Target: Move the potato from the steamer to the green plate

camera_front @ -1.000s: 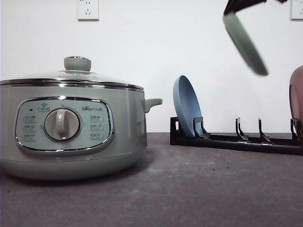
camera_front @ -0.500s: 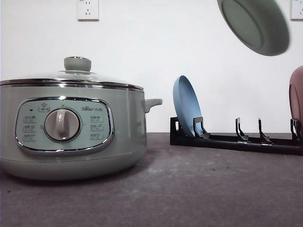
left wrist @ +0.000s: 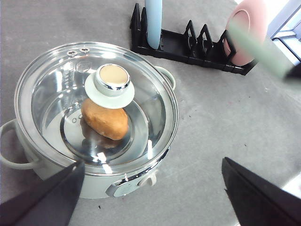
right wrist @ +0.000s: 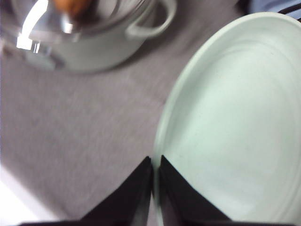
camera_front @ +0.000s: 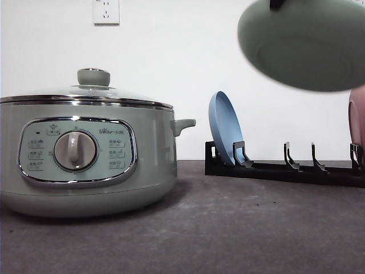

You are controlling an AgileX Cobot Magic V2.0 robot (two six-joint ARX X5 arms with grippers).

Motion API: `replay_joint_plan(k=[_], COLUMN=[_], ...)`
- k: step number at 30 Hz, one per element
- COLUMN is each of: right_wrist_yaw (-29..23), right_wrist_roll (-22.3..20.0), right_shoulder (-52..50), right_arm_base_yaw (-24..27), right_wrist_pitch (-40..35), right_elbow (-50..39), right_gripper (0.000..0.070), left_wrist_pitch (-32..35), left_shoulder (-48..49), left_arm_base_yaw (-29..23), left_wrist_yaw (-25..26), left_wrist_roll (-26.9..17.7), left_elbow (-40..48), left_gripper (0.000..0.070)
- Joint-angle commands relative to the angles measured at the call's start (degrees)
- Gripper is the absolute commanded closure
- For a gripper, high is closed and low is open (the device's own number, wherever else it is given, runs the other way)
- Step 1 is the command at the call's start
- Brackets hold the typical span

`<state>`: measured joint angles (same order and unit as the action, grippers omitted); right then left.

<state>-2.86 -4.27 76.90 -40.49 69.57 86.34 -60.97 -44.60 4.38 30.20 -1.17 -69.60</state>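
Steamer: fills the left half of the front frame, resting on the table. Position matches the two earlier front frames. The glass lid is on.

Green plate: upper right of the front frame, airborne. One second ago it hung edge-on and small; half a second ago it showed a tilted underside; now it looms large and blurred. Judgement: it is in transit from the rack toward a set-down spot, so no receiving surface is ready yet.

Dish rack: right of centre, unchanged, holding the blue plate and, at the right edge, the pink dish.

Potato: centre-left of the left wrist frame, under the lid inside the steamer. The front frame does not reveal it.

Right gripper: bottom centre of the right wrist frame, fingers pinching the plate rim.

Left gripper: bottom of the left wrist frame, fingers spread wide, holding nothing, above the steamer.
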Motion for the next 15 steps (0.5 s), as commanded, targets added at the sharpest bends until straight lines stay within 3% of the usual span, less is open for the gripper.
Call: replay_joint_plan(k=[1, 6, 15], right_wrist_yaw=[-1.6, -4.6, -4.7], right_wrist_roll=[0.2, 2.4, 4.0], right_shoulder=[0.5, 0.5, 1.6], right_arm_base_yaw=[-2.4, -8.0, -15.8], right_wrist_pitch=[-0.7, -4.1, -15.1], right_elbow=[-1.7, -11.1, -23.2], right_gripper=[0.0693, 0.0693, 0.0693], left_wrist_pitch=[0.7, 0.8, 0.8], left_shoulder=[-0.3, -0.3, -0.3], left_arm_base_yaw=[0.1, 0.1, 0.1], left_wrist_yaw=[0.3, 0.3, 0.3], left_wrist_roll=[-0.5, -0.5, -0.5], left_elbow=[-1.2, -1.2, -1.2], left_gripper=[0.0105, 0.0105, 0.0105])
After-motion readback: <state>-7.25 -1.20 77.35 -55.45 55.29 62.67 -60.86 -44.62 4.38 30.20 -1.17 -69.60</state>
